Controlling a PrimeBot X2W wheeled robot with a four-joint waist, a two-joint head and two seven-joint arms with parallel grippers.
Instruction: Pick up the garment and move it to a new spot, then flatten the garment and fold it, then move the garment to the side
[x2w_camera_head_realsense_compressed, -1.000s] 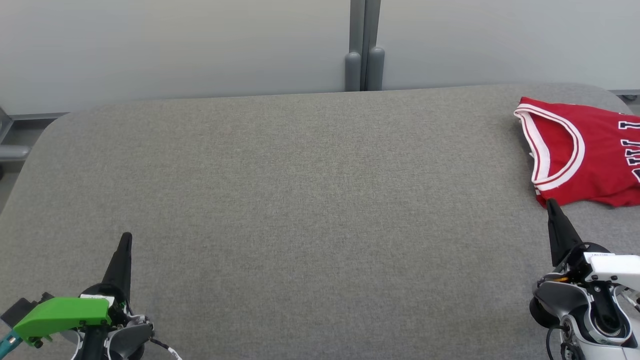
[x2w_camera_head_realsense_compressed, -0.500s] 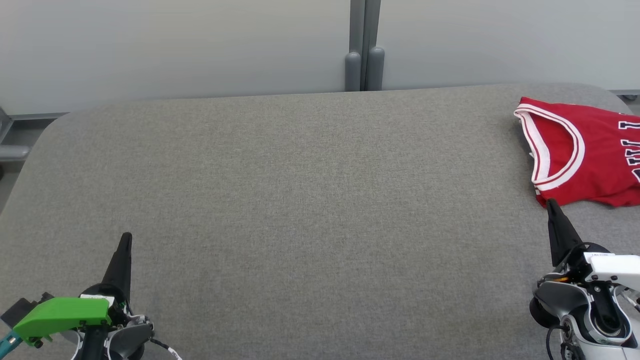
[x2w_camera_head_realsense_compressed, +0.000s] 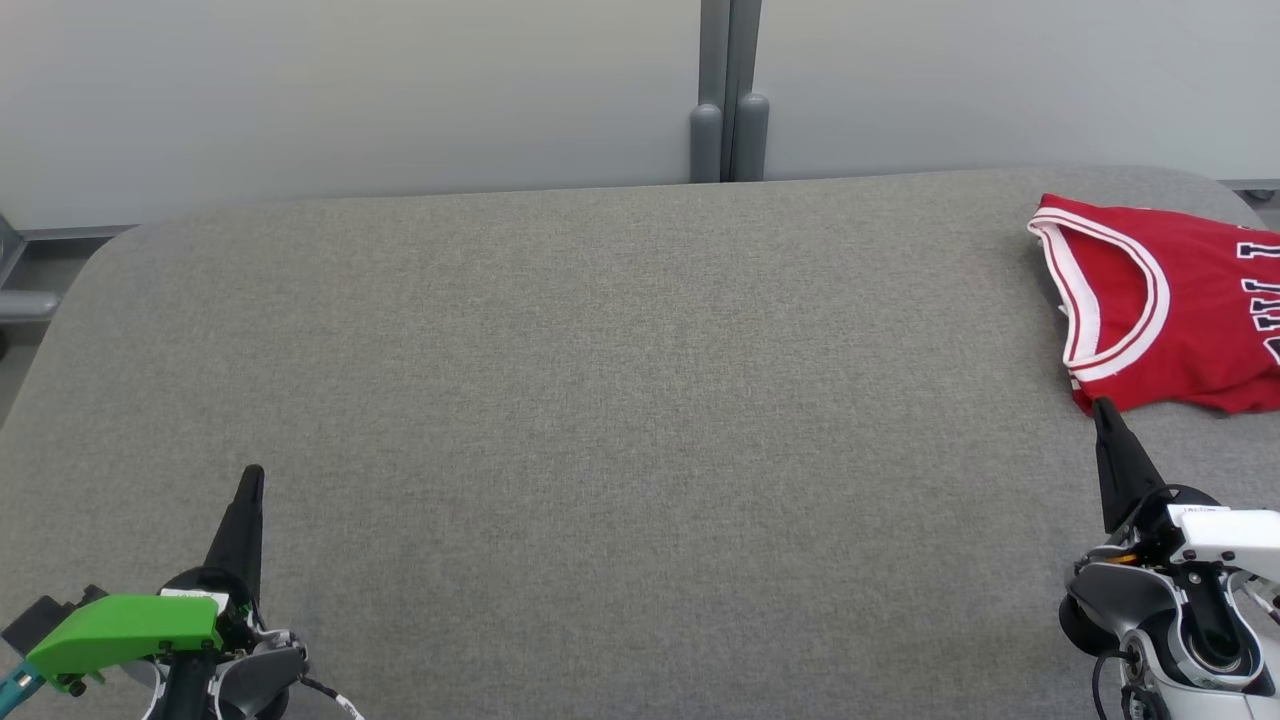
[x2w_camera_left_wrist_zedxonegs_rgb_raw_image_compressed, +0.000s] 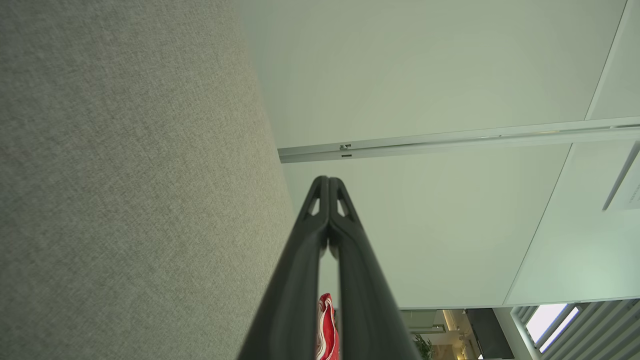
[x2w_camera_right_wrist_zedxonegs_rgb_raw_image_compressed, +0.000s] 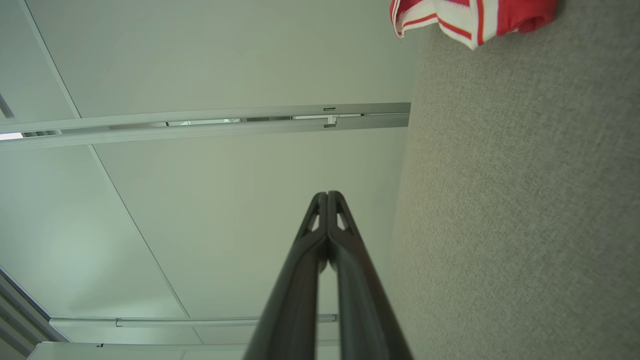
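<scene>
Sitting at the far right corner of the grey padded table (x2w_camera_head_realsense_compressed: 600, 400), the red garment (x2w_camera_head_realsense_compressed: 1190, 310) with white trim is cut off by the head view's right edge. The right gripper (x2w_camera_head_realsense_compressed: 1102, 410) is held just short of the garment's near hem, fingers squeezed together with nothing clamped. In the right wrist view the fabric is seen a bit ahead of the tips, off to one side. The left gripper (x2w_camera_head_realsense_compressed: 253, 475) is found well apart from the garment, at the table's near left, fingers also pressed together and empty. Both are pointed toward the far wall (x2w_camera_head_realsense_compressed: 350, 90), low over the table.
</scene>
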